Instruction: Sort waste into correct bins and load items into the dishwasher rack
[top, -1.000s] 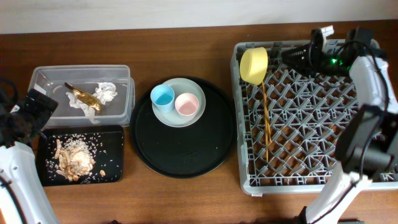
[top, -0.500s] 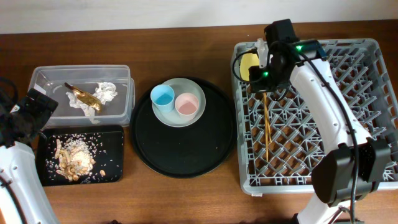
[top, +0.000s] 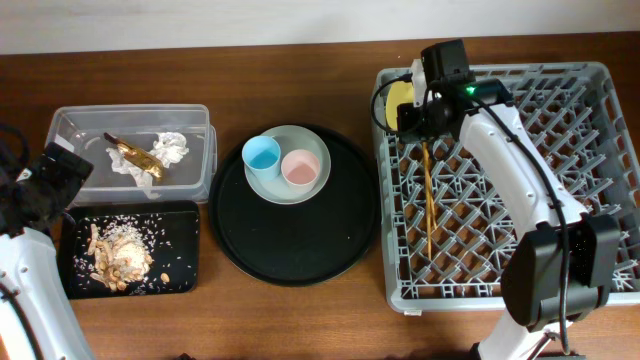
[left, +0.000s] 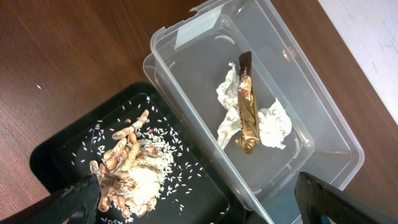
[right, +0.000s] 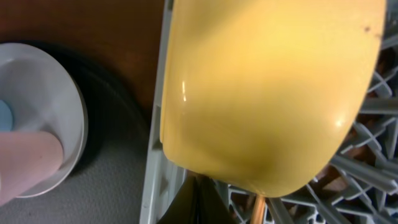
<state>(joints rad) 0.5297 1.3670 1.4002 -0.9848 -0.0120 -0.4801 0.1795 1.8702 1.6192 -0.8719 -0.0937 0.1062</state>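
The yellow bowl (top: 399, 100) stands on edge in the far left corner of the grey dishwasher rack (top: 600, 285) and fills the right wrist view (right: 267, 87). My right gripper (top: 410, 118) is right against it, fingers (right: 202, 190) shut together just below its rim. The chopsticks (top: 429, 200) lie in the rack. The blue cup (top: 261, 154) and pink cup (top: 300, 168) sit on the grey-blue plate (top: 290, 137). Tissue (left: 273, 127) and gold wrapper (left: 247, 106) lie in the clear tub (top: 70, 128). Food scraps (left: 127, 168) fill the black tray (top: 180, 225). My left gripper (left: 205, 208) is open above the tray.
The plate rests on a large round black tray (top: 297, 235) between the tub and the rack. My left arm (top: 40, 190) is at the table's left edge, beside the tub and the black tray.
My right arm has swung from the rack's far right side to its far left corner and now covers part of the yellow bowl. The left arm has not moved.
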